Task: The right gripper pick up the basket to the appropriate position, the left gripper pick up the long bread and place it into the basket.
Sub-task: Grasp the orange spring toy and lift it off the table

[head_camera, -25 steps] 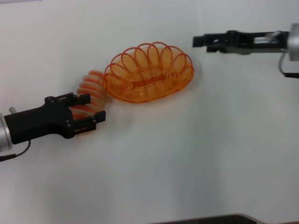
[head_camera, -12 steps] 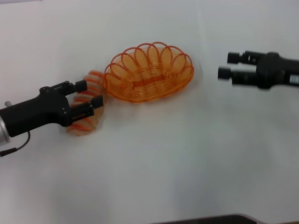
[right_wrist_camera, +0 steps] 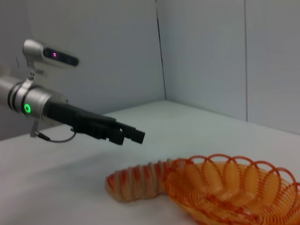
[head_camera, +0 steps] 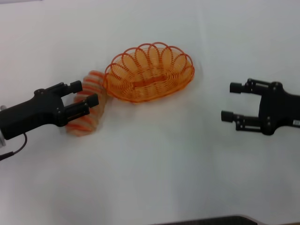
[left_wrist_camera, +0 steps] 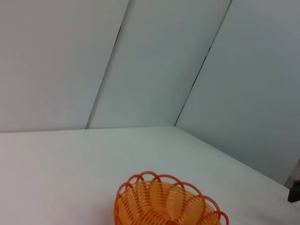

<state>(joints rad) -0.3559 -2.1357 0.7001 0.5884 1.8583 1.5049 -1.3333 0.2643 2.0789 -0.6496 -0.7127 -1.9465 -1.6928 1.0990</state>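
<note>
White worktop (head_camera: 154,164), grey wall panels behind. You have:
- Oval orange wire basket (head_camera: 150,72): mid-worktop toward the far edge; light, stiff.
- Ridged tan long bread (head_camera: 86,110): touching its left end; likely soft, take mid-length.
- Black left gripper (head_camera: 80,101): open above it, empty.
- Black right gripper (head_camera: 232,101): open, empty, well apart.

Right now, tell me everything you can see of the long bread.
The long bread is a pale tan, slightly curved loaf with raised orange ridges across it. It lies flat on the white table, one end against or just beside the orange wire basket; contact can't be confirmed. In the right wrist view it rests on the table with the left gripper above it, fingers apart, not gripping it. The head view shows that gripper covering part of the loaf. It looks whole and undamaged.
</note>
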